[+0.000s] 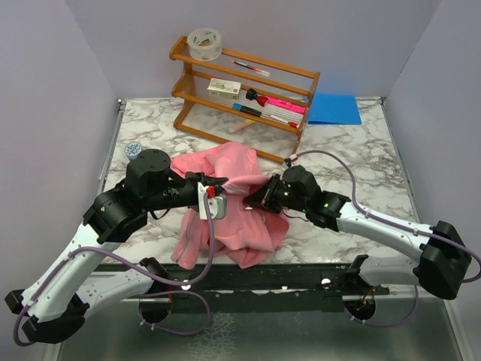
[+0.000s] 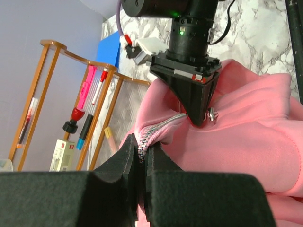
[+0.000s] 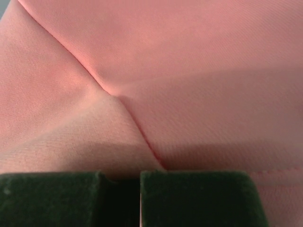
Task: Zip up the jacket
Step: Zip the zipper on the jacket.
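Jacket on marbled table, grey walls around; left end effector and right end effector clamp it

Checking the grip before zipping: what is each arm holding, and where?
Both hold the jacket: the left gripper pinches the zipper teeth, the right gripper pinches fabric beside the zipper pull.

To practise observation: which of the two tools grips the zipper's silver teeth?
The left tool, shut on the jacket's zipper teeth; the right tool pinches farther along, beside the metal pull.
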{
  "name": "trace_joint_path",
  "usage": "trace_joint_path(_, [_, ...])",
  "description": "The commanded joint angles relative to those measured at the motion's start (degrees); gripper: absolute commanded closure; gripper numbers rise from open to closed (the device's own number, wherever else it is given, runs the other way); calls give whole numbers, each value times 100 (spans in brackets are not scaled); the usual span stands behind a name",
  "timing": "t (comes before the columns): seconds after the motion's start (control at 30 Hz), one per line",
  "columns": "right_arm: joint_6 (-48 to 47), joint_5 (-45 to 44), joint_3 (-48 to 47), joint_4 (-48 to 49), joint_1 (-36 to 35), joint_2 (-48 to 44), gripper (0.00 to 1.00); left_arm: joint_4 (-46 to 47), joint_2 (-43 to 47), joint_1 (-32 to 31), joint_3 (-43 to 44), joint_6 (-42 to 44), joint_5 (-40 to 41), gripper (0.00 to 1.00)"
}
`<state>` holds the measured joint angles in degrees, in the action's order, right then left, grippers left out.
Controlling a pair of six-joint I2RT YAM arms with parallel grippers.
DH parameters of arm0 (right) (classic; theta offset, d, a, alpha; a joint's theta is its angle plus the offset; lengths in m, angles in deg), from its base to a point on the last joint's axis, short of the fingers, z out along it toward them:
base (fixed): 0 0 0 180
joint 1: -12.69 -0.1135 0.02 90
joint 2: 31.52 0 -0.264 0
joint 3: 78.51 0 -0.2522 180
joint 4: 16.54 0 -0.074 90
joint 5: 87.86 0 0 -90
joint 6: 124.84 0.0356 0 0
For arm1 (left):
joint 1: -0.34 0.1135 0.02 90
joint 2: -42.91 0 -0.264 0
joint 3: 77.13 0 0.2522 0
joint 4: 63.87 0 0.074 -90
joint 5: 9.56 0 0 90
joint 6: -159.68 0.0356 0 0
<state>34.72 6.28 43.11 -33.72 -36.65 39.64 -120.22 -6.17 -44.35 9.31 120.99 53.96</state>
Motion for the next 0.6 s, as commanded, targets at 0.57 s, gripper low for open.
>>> trace_joint_path(0.57, [-2449,-4773,-968,-3125,178,-1060,100,1693,1069,-40,-1143,-517,1406,86])
